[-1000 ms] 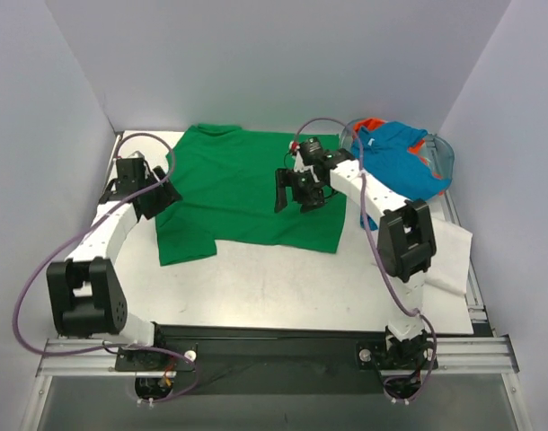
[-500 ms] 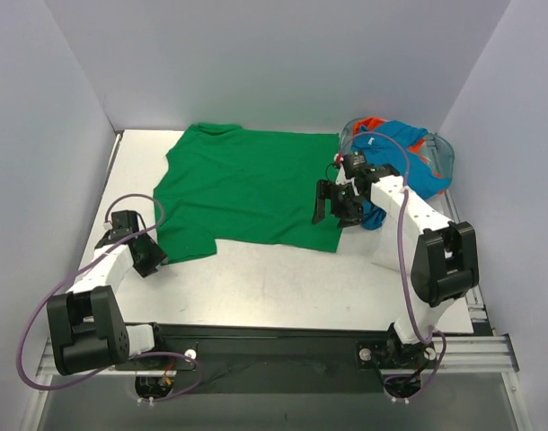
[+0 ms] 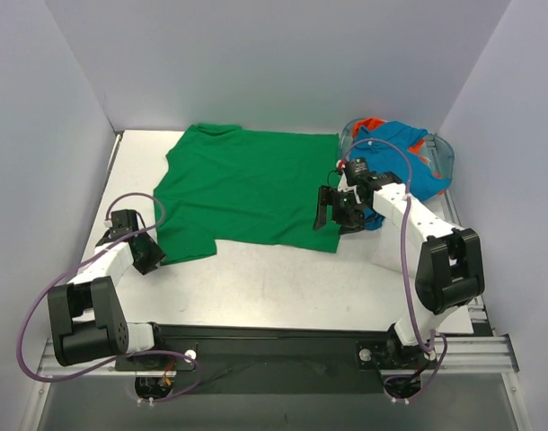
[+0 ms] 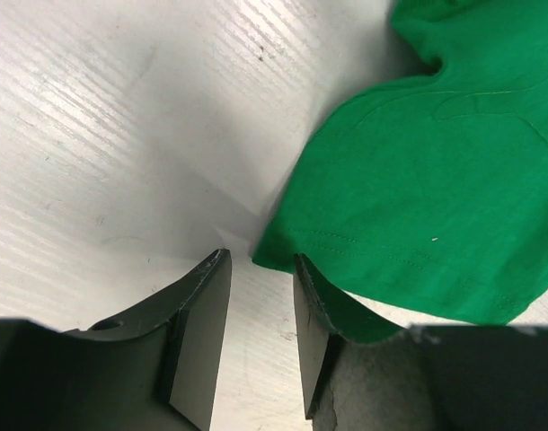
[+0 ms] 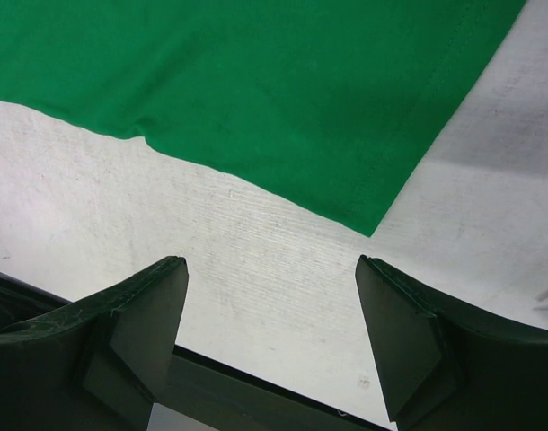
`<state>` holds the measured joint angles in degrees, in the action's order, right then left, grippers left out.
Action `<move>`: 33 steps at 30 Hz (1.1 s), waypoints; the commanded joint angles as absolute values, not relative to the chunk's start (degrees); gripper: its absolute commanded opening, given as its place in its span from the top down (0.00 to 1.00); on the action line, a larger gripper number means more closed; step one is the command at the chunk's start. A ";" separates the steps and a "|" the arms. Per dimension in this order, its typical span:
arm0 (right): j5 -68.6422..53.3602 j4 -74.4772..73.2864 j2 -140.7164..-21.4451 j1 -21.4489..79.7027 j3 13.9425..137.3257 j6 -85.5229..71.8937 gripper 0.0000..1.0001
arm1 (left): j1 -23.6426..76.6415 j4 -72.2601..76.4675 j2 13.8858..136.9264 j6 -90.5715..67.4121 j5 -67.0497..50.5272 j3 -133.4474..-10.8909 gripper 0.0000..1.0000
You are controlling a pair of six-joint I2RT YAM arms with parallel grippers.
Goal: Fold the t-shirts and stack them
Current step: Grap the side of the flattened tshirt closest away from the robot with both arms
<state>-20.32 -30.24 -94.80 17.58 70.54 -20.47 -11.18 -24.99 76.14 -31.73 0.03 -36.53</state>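
A bright green t-shirt (image 3: pixel 247 189) lies spread flat on the white table (image 3: pixel 274 278). My left gripper (image 3: pixel 148 256) is low at its near left sleeve corner. In the left wrist view the left gripper (image 4: pixel 260 260) is open by a narrow gap over bare table, and the green corner (image 4: pixel 283 247) lies just past the fingertips and over the right finger's outer side. My right gripper (image 3: pixel 334 214) hovers wide open at the near right hem corner, which shows in the right wrist view (image 5: pixel 368 224). A turquoise t-shirt (image 3: pixel 400 154) lies bunched over an orange-red one (image 3: pixel 375 124) at the back right.
The bunched shirts sit in a clear bin (image 3: pixel 443 160). A white sheet (image 3: pixel 449 247) lies at the right edge. Pale walls close in the left, back and right sides. A black rail (image 3: pixel 274 346) runs along the near edge.
My left gripper came back from the shirt's left edge to the near left sleeve corner. My right gripper moved from the shirt's middle to its near right corner. The shirt lies as it did before.
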 commanded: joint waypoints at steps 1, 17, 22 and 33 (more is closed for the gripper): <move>-19.16 -31.11 -92.20 17.05 69.61 -20.83 0.23 | -11.60 -21.89 77.60 -29.88 -1.65 -37.00 0.56; -13.27 -30.32 -94.48 17.14 61.35 -19.95 0.30 | -11.60 -19.69 78.49 -29.53 -6.06 -34.19 0.91; -11.35 -29.18 -96.15 17.05 60.38 -19.86 0.35 | -12.04 -21.00 77.08 -29.53 -6.15 -34.19 1.00; -10.54 -27.42 -101.33 16.44 62.49 -19.95 0.52 | -15.03 -23.11 73.30 -29.27 -6.68 -32.78 1.00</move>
<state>-11.35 -26.30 -100.01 16.82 60.95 -20.36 -14.11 -21.10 74.72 -30.33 -6.37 -33.34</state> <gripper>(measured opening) 0.490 0.097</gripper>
